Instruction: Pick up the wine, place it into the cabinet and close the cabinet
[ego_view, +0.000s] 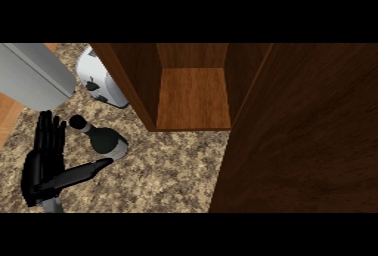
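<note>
The wine bottle is dark with a black cap and sits on the speckled counter, left of the cabinet. Its cap points to the upper left. My left hand is just left of the bottle, open, with fingers straight and pointing away from me. The thumb reaches out to the right, up to the bottle's lower end. The wooden cabinet stands open and its inner shelf is bare. Its dark door is swung out and fills the right side. My right hand does not show.
A white appliance stands on the counter left of the cabinet, behind the bottle. A large grey slab fills the upper left corner. A strip of wood runs along the left edge.
</note>
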